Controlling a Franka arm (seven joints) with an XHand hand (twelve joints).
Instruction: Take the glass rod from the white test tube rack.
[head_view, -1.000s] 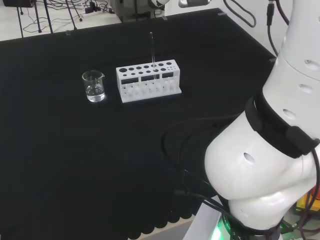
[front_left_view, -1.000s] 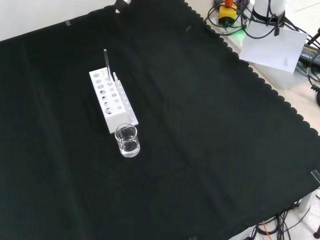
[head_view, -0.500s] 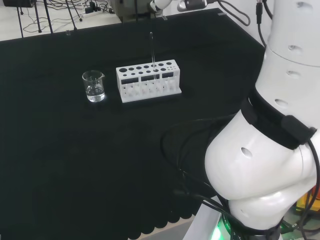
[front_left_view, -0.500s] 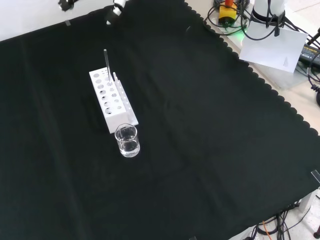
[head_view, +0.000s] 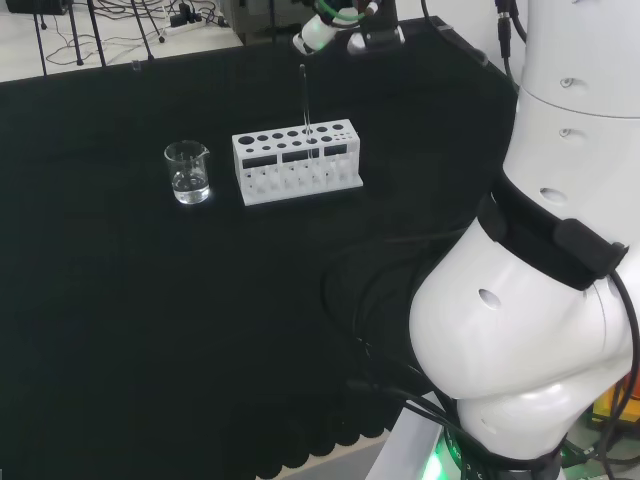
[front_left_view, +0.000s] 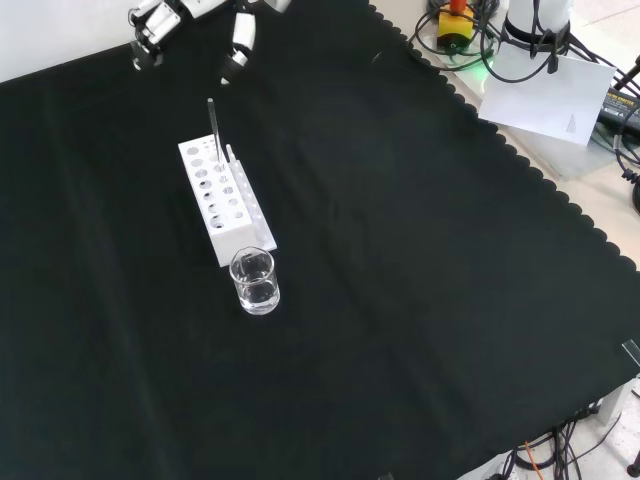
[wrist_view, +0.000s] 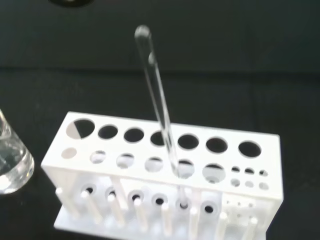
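The white test tube rack (head_view: 297, 160) stands on the black cloth, with the thin glass rod (head_view: 306, 105) upright in one of its holes, leaning slightly. In the front view the rod (front_left_view: 213, 128) rises from the far end of the rack (front_left_view: 226, 203). The hand (front_left_view: 241, 33) hangs above and beyond the rod's top, fingers spread and holding nothing. In the head view the hand (head_view: 312, 35) sits just past the rod's tip, apart from it. The wrist view looks down on the rod (wrist_view: 157, 105) and the rack (wrist_view: 165, 150) from close by.
A small glass beaker (head_view: 188, 172) with clear liquid (front_left_view: 255, 282) stands left of the rack in the head view, and nearer than the rack in the front view. The arm's white links (head_view: 540, 300) take up the head view's right. The cloth's scalloped edge (front_left_view: 520, 165) runs along the front view's right.
The hand has come down into the front view from the top toward the rod's tip. The arm's upper link has swung left in the head view. Rack, rod and beaker have not moved.
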